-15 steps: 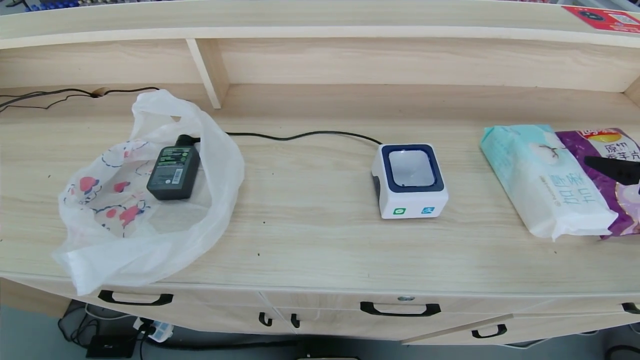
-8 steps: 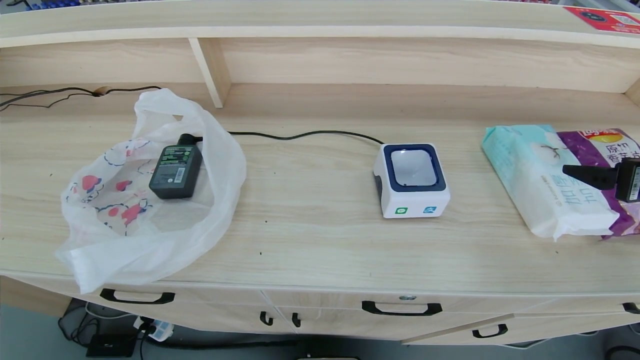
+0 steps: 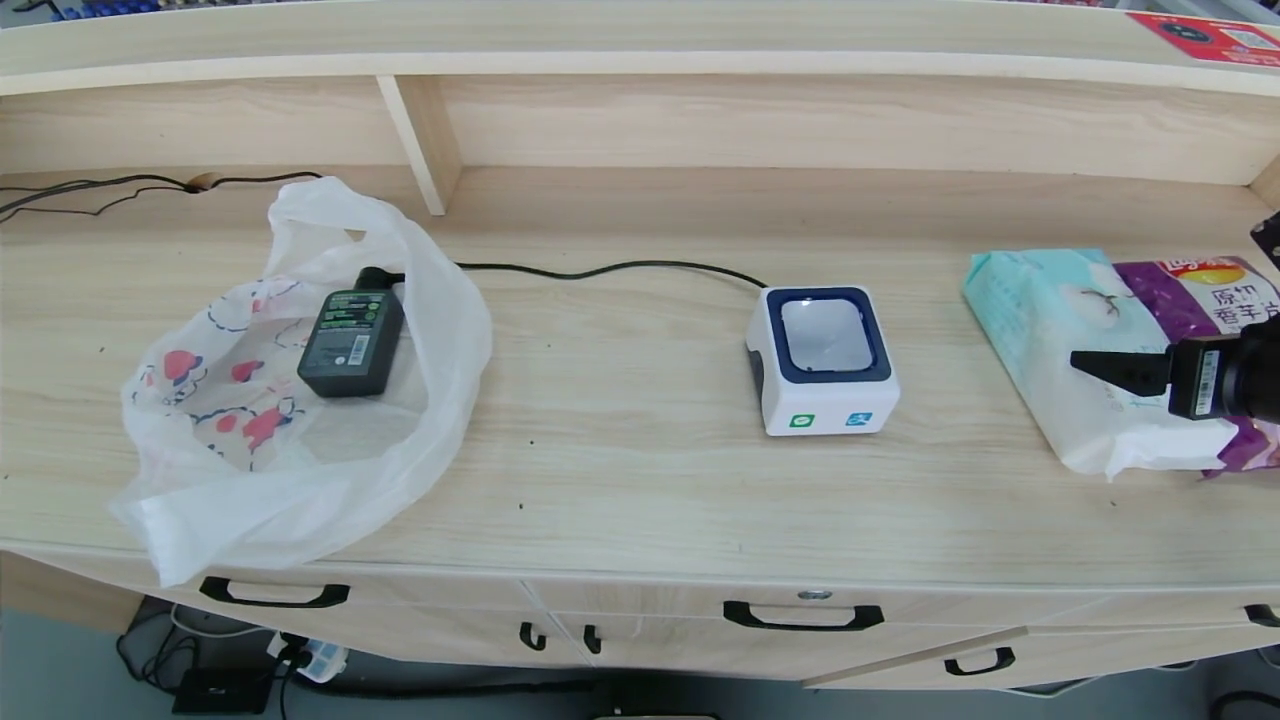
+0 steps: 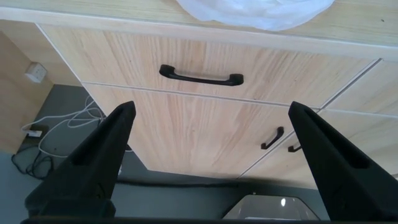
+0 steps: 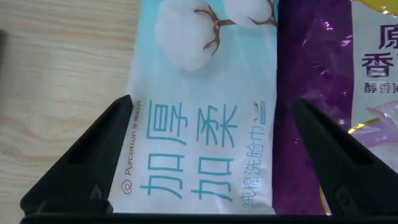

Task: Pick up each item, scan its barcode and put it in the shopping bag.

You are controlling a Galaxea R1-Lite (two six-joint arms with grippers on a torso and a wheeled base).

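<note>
The right gripper (image 5: 212, 106), jaws spread, has slid in over the tissue pack (image 3: 1050, 320) at the right end of the surface (image 3: 640, 480), seemingly hovering; grasping comes next.

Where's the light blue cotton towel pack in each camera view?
Head view: cotton towel pack at the counter's right end, right gripper over it.
Right wrist view: cotton towel pack framed between the open fingers.
Left wrist view: faces the drawer fronts, away from the pack.
Shared landmark: purple chip bag beside the pack.
</note>
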